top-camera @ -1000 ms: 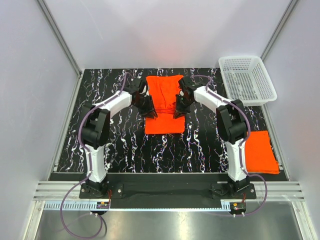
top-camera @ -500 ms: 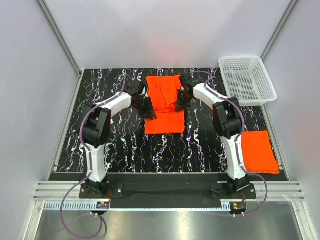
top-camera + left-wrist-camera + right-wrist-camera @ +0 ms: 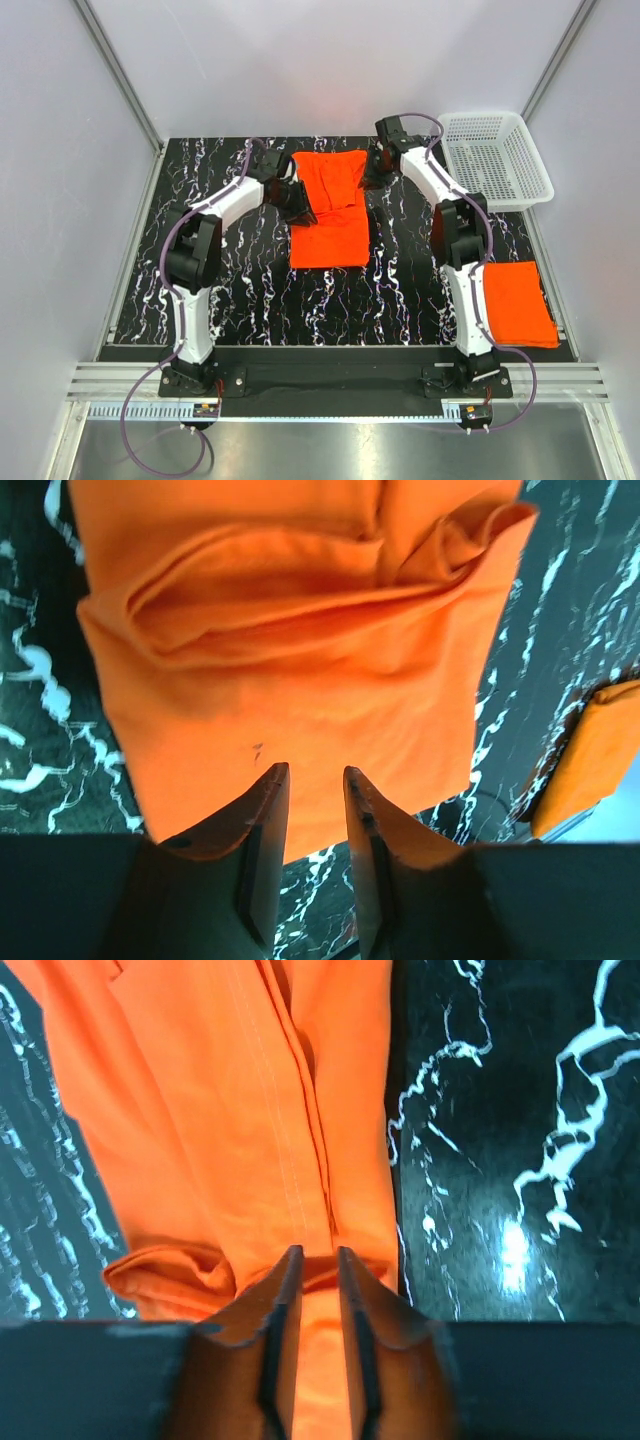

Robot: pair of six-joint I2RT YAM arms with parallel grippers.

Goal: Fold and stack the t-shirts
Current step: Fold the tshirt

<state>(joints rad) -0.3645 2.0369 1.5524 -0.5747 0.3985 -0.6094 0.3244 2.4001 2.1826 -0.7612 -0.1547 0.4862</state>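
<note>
One orange t-shirt (image 3: 330, 215) lies partly folded in the middle of the table, with a rumpled fold across it. It also shows in the left wrist view (image 3: 300, 660) and the right wrist view (image 3: 220, 1120). My left gripper (image 3: 303, 208) sits at its left edge; its jaws (image 3: 315, 772) stand a little apart with nothing between them. My right gripper (image 3: 372, 178) is at the shirt's far right edge; its jaws (image 3: 315, 1252) are narrowly apart just over a cloth fold. A second orange t-shirt (image 3: 520, 302) lies folded at the near right.
A white mesh basket (image 3: 495, 158) stands at the far right corner. The black marbled table (image 3: 240, 290) is walled by grey panels on three sides. The folded shirt also shows at the right edge of the left wrist view (image 3: 600, 750).
My right gripper has moved away from the shirt's middle right edge toward its far right corner. My left gripper shifted slightly toward the back. The shirt's upper layer lies a little narrower.
</note>
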